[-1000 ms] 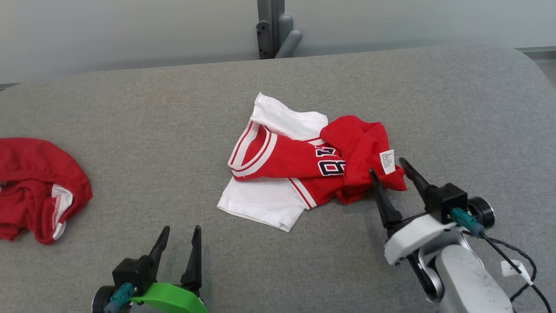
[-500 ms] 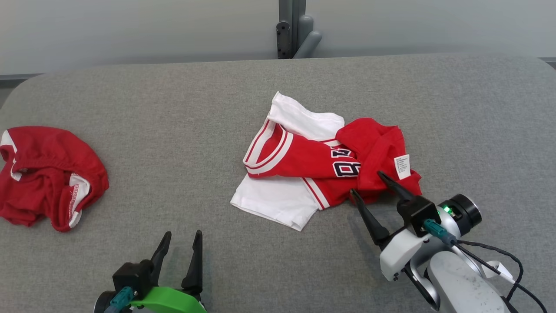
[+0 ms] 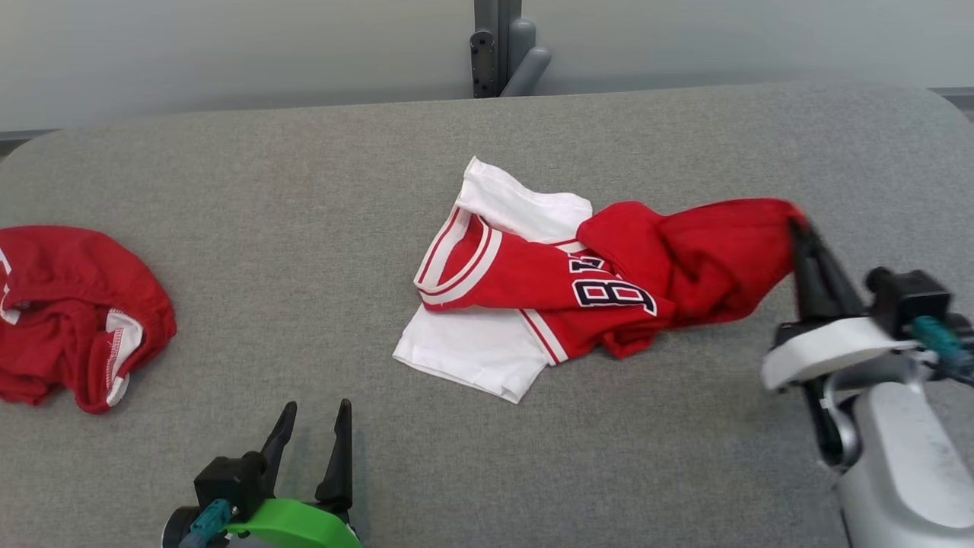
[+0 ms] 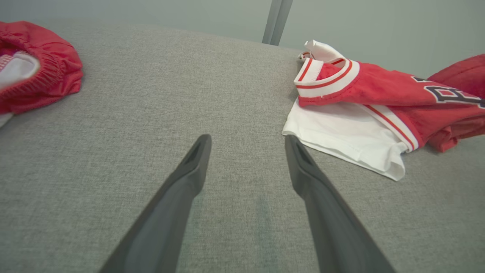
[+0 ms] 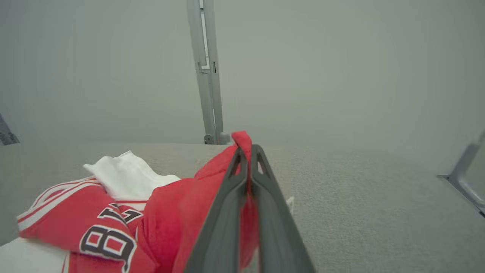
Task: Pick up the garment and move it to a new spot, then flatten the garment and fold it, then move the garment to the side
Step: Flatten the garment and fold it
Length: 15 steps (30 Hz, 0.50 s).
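"Garment [image 3: 533, 304]: where is it lying relative to the right gripper [image 3: 797, 227]?"

"Red-and-white jersey. One red edge is sitting right between the fingertips; the cloth is stretching away to that gripper's left. The rest is lying crumpled on the grey table [image 3: 228, 190], with the white part farthest from the gripper."

"Noting that. Grip state, right side?"

"Fingers are pressing together on the red fold, and the pinched bit is hanging clear of the table. The wrist view is showing red cloth poking out past the tips."

"And the left gripper [image 3: 318, 406]?"

"Fingers are standing wide apart, holding nothing, hovering low over bare grey fabric. The jersey's white hem is lying ahead and to its right, near but not touching. Another red garment [image 3: 76, 312] is lying well off to its left."
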{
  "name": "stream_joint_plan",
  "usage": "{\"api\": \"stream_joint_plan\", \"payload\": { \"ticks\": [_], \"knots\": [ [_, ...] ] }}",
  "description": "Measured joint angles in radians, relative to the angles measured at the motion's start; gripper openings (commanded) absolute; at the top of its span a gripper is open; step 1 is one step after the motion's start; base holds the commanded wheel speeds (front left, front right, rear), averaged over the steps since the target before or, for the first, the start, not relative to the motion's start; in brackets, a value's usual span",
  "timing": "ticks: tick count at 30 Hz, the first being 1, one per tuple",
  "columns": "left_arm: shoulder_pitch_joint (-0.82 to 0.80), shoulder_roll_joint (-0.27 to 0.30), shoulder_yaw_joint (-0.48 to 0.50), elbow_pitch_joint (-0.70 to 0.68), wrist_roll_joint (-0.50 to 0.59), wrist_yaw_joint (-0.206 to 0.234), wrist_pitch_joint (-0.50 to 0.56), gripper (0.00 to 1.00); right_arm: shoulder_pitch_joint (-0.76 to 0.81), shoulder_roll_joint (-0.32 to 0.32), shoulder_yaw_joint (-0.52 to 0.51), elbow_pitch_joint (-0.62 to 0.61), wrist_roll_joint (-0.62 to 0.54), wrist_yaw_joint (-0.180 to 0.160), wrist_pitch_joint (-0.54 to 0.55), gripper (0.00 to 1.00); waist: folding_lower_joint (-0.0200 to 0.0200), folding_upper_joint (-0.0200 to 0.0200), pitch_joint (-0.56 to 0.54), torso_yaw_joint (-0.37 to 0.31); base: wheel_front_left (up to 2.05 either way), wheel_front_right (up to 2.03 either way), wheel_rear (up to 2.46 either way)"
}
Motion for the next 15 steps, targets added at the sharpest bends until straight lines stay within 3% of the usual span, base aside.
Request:
{"api": "stream_joint_plan", "payload": {
  "ticks": [3, 5, 10, 12, 15],
  "knots": [
    [0.002, 0.0, 0.0, 0.0, 0.003, 0.0, 0.0, 1.0, 0.006, 0.005, -0.179, 0.015, 0.007, 0.0, 0.0, 0.0, 0.0, 0.0, -0.006, -0.009, 0.0, 0.0, 0.0],
    [0.002, 0.0, 0.003, 0.005, 0.005, 0.0, 0.0, 1.0, 0.028, 0.006, -0.331, 0.119, -0.057, 0.0, 0.0, 1.0, 0.0, 0.0, -0.01, -0.018, 0.0, 0.0, 0.0],
    [0.0, 0.0, -0.001, 0.01, 0.01, 0.0, 0.0, 1.0, 0.045, 0.021, -0.529, 0.173, -0.178, -0.001, 0.0, 1.0, 0.0, 0.0, -0.011, -0.03, 0.0, 0.0, 0.0],
    [0.0, 0.0, 0.002, 0.008, 0.01, 0.0, 0.0, 1.0, 0.047, 0.038, -0.523, 0.131, -0.192, -0.001, 0.0, 1.0, 0.0, 0.0, -0.009, -0.035, 0.0, 0.0, 0.0],
    [-0.006, 0.0, 0.003, 0.005, 0.017, 0.0, 0.0, 1.0, 0.072, 0.049, -0.428, 0.058, -0.187, -0.001, 0.0, 1.0, 0.0, 0.0, -0.001, -0.043, 0.0, 0.0, 0.0]
  ]
}}
